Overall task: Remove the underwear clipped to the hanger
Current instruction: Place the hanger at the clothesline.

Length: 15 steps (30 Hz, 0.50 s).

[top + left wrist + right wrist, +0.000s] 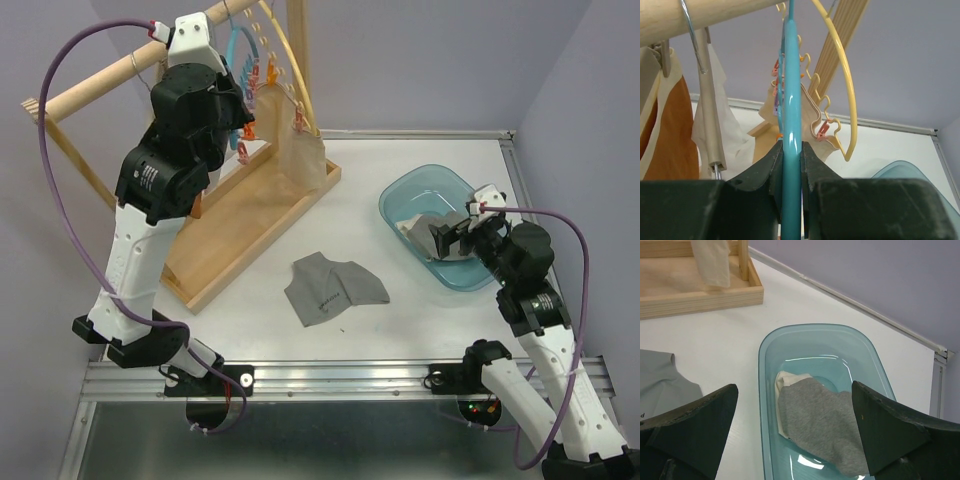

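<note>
**You:** Where is the underwear I'm after?

**Spotter:** The cream cloth briefs (815, 117) hang just beyond your left gripper (791, 165). A small orange-pink clip (822, 129) pinches them beside the thin yellow hoop (850, 100). A rust-orange pair (667, 135) hangs to the left of those fingers.

**You:** What is the left one doing?

**Spotter:** Its fingers are squeezed narrow on the glossy teal plastic hanger bar (790, 90). I'd judge that steadies the hanger so a tug won't swing it.

**You:** And the right?

**Spotter:** Your right gripper (795, 390) is spread wide and holds nothing, directly over the translucent blue plastic tub (762, 355). Grey briefs (815, 425) lie on a cream pair (782, 390) below the fingers, so that is likely the drop spot.

**You:** What's in the way?

**Spotter:** The round wooden rail (690, 15) and a metal hook (692, 35) sit above and left of the left fingers. A loose grey pair (330, 290) lies on the white table (420, 330) between your grippers. Your right arm is well apart from the clip, and from above your left arm hides much of the hanger.
</note>
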Each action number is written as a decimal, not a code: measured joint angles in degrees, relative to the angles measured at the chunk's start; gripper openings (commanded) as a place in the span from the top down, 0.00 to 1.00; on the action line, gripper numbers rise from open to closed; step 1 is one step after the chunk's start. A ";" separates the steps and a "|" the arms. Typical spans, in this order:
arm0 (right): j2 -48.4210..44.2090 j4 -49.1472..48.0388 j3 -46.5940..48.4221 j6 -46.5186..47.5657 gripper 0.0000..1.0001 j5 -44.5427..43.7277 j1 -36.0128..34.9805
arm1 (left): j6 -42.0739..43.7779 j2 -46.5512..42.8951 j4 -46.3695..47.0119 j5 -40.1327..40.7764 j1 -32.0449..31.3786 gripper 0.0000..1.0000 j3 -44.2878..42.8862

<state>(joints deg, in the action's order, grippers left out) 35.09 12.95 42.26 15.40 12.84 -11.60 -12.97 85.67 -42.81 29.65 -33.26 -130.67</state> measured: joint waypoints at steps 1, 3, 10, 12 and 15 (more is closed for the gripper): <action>-0.04 0.00 0.00 -0.02 0.00 0.04 0.00 | -0.11 -0.28 0.59 -0.48 0.31 1.00 1.07; -0.33 -0.02 0.00 -0.02 0.00 0.15 0.00 | -0.42 -0.66 0.98 -1.57 1.29 1.00 3.17; -0.63 -0.07 0.00 -0.02 0.00 0.28 0.00 | -1.33 -0.74 1.53 -4.13 2.99 1.00 6.10; -0.63 -0.02 0.00 -0.02 0.00 0.28 0.00 | -1.92 -1.66 2.84 -4.61 2.99 1.00 8.07; -0.63 -0.07 0.00 0.00 0.00 0.46 0.00 | -2.56 -3.04 4.42 -5.29 3.02 0.80 10.69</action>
<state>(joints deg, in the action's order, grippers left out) 34.46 12.88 42.26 15.40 13.30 -11.60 -15.53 82.63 -38.39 24.36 -30.24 -119.98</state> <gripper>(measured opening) 0.999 0.237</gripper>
